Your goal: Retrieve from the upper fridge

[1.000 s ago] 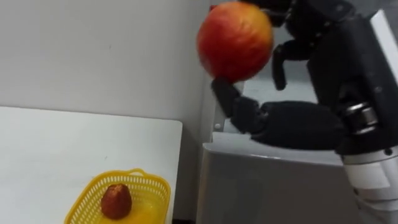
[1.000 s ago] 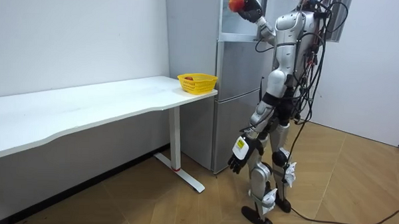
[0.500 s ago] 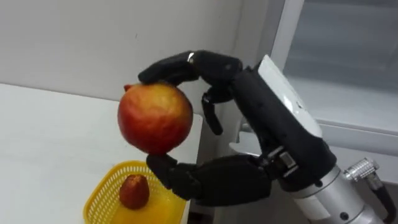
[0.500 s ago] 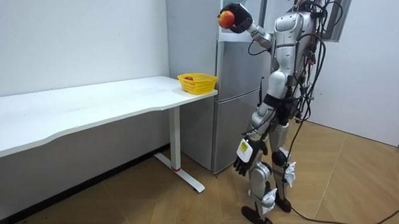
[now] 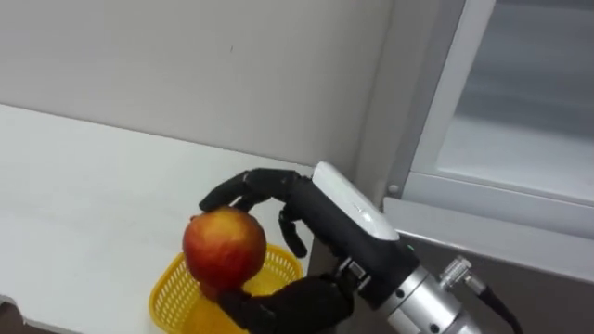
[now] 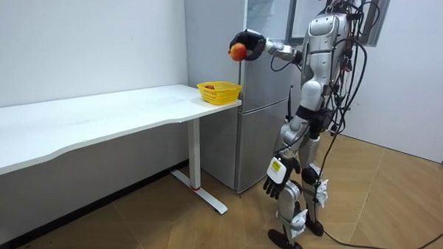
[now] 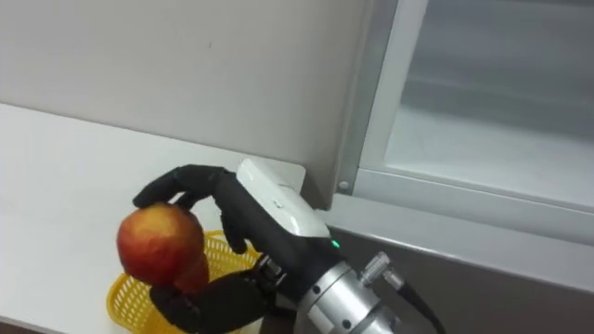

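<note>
black right hand (image 5: 311,223) curls round the round red-yellow apple (image 5: 224,246), poised above the yellow plastic mesh basket (image 5: 172,292) — lower straight, release low — its inside is hidden, perhaps occupied; left hand (image 6: 276,180) hangs low

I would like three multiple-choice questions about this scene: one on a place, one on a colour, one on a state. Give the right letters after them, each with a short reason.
1. Where is the round red-and-yellow apple?
A) on a fridge shelf
B) in the robot's right hand, up in the air
C) on the floor

2. What colour is the mesh plastic basket on the white table?
A) blue
B) yellow
C) black

3. How is the right hand?
A) flat and open
B) shut, holding nothing
C) curled round the apple

Answers:
1 B: the room view shows the apple held higher than the basket.
2 B: its mesh is bright yellow.
3 C: the fingers lie over the apple and the thumb is under it.
</note>
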Controlling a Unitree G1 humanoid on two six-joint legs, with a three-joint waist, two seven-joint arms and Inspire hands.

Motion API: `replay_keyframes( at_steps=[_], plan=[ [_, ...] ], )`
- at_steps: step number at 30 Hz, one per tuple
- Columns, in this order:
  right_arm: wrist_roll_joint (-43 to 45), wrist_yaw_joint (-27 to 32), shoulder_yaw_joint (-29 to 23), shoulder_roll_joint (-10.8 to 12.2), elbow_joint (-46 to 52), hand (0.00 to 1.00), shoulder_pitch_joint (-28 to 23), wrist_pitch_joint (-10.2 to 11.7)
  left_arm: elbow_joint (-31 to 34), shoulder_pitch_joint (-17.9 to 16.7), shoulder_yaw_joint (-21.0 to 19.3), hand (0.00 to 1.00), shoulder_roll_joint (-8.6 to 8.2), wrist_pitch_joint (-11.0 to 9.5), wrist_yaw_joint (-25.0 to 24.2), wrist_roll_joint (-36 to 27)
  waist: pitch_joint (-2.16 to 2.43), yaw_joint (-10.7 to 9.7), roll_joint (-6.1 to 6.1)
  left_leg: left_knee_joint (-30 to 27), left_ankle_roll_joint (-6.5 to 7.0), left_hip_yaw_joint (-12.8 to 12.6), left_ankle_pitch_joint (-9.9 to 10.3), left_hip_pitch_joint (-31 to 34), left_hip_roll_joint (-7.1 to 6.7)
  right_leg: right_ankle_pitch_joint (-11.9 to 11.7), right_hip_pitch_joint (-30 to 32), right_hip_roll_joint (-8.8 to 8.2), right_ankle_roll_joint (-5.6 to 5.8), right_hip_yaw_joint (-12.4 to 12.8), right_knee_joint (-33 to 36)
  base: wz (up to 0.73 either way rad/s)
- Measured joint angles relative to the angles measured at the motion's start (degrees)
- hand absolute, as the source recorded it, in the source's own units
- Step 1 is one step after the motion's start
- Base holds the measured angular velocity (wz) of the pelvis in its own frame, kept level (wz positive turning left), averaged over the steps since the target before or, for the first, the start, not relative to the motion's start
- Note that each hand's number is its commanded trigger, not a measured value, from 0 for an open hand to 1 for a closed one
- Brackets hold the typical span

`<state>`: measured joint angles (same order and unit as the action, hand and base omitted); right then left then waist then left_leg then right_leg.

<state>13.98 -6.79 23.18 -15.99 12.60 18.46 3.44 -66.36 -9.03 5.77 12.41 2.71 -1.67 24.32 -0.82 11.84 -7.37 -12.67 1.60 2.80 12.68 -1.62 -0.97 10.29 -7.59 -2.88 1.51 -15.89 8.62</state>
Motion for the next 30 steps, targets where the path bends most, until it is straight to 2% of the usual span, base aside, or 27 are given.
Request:
replay_keyframes(
  at_steps=[3, 8, 14, 17, 23, 26, 30],
  plan=[
    [0.08, 1.12, 0.72, 0.03, -3.74, 1.0, -0.04, -0.63, 0.01, 0.1, 0.03, 0.0, -0.14, 0.2, 0.06, -0.02, -0.06, 1.07, -0.11, -0.07, -0.01, 0.54, -0.01, 0.15, -0.02, 0.0, 0.16, 0.01, 0.0, -0.08, 0.0, 0.08],
    [0.0, 4.73, 2.25, 0.15, -6.82, 1.0, 0.11, -0.49, 0.0, 0.0, 0.1, 0.0, -0.14, 0.7, 0.19, -0.08, -0.07, 2.58, -0.08, -0.31, -0.01, 1.13, -0.01, 0.25, -0.11, 0.0, 0.05, 0.0, 0.0, -0.05, 0.0, 0.05],
    [0.31, 5.66, 2.71, 0.57, -13.97, 1.0, 0.22, -0.96, 0.21, 0.18, 0.09, 0.0, -0.14, 0.92, -0.17, 0.07, -0.4, 3.13, 0.39, -1.19, 0.0, 2.31, -0.01, 1.07, -0.57, 0.0, -0.18, -0.14, 0.0, -0.06, -0.01, 0.12],
    [3.69, 6.05, 2.82, 0.66, -17.96, 1.0, 0.23, -1.05, 1.15, 0.19, 0.1, 0.0, -0.15, 1.16, -0.33, 0.11, -0.59, 4.21, 0.66, -1.64, 0.0, 2.61, 0.0, 2.06, -0.69, 0.0, 0.47, -0.19, 0.01, -0.03, 0.01, 0.0],
    [5.12, 6.14, 2.82, 0.74, -19.09, 1.0, 0.23, -1.21, 1.33, 0.21, 0.1, 0.0, -0.15, 1.64, -1.21, 0.13, -0.64, 4.27, 0.75, -2.2, -0.01, 3.53, 0.01, 3.14, -0.8, 0.0, 0.82, -0.06, 0.01, -0.13, 0.07, 0.08],
    [5.02, 6.84, 2.82, 1.18, -19.72, 1.0, 0.22, -1.19, 2.46, 0.05, 0.11, 0.0, -0.22, 1.93, -1.46, 0.12, -0.63, 4.27, 0.72, -2.9, -0.04, 3.56, 0.03, 3.52, -0.8, 0.0, 0.8, -0.03, 0.0, -1.46, 0.09, 0.09],
    [4.33, 8.72, 2.82, 2.45, -21.27, 1.0, 0.17, -1.19, 4.63, -0.55, 0.09, 0.0, -0.22, 1.99, -1.43, 0.12, -0.58, 4.25, 0.66, -3.66, -0.04, 3.8, 0.03, 4.34, -0.9, 0.0, 1.13, -0.08, 0.0, -1.61, 0.12, 0.06]
  ],
)
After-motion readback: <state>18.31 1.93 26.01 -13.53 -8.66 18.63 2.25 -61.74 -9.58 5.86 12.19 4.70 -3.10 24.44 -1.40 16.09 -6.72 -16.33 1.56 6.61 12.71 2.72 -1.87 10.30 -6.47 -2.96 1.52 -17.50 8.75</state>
